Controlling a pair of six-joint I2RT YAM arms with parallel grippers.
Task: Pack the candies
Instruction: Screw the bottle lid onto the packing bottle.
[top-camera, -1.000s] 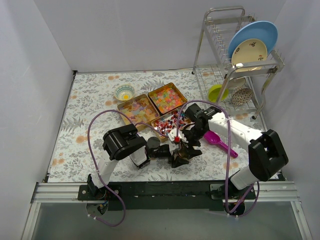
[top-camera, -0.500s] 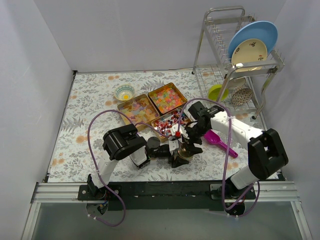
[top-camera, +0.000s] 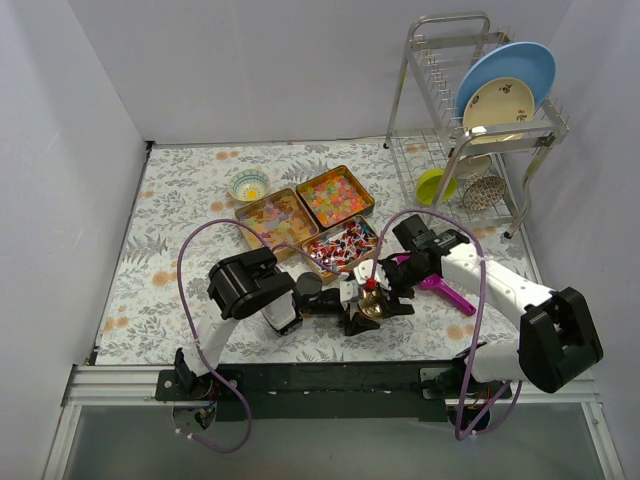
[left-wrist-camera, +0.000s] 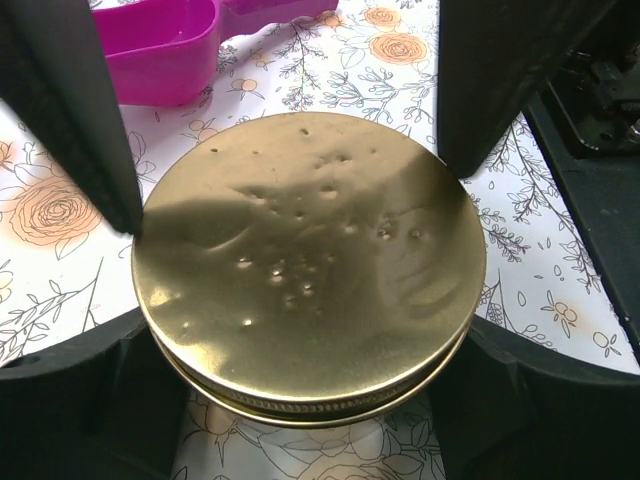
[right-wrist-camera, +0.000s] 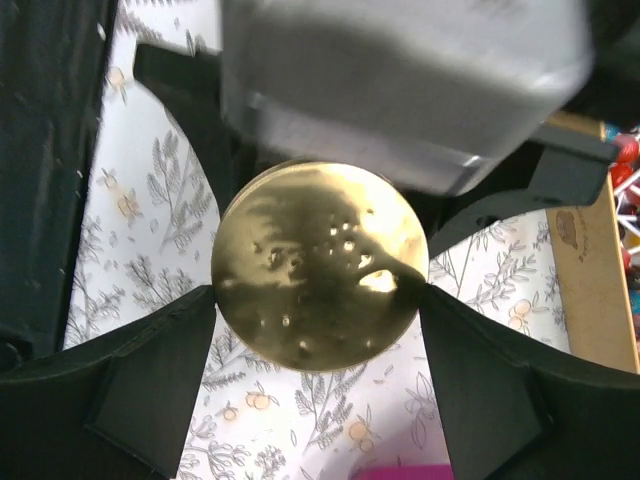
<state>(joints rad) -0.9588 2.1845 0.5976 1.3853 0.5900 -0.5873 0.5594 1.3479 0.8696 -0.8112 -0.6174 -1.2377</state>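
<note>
So: lid-twist step, I reckon; which direction, can't tell. Right gripper (right-wrist-camera: 318, 300) pinches the round gold metal lid (left-wrist-camera: 305, 265) at opposite rim points. Left gripper (left-wrist-camera: 310, 350) clamps the mostly hidden clear jar (left-wrist-camera: 300, 440) beneath. Twist about the lid's centre with no side load, left arm braced against spin. Lid is thin, glossy and dimpled, likely slippery, so seat the pads square on the rim. Candies (top-camera: 340, 243) sit in shallow gold rectangular tins (top-camera: 320, 175) beyond the jar: crinkly wrapped pieces, soft-looking jellies. Magenta plastic scoop (left-wrist-camera: 160, 50) lies beside.
</note>
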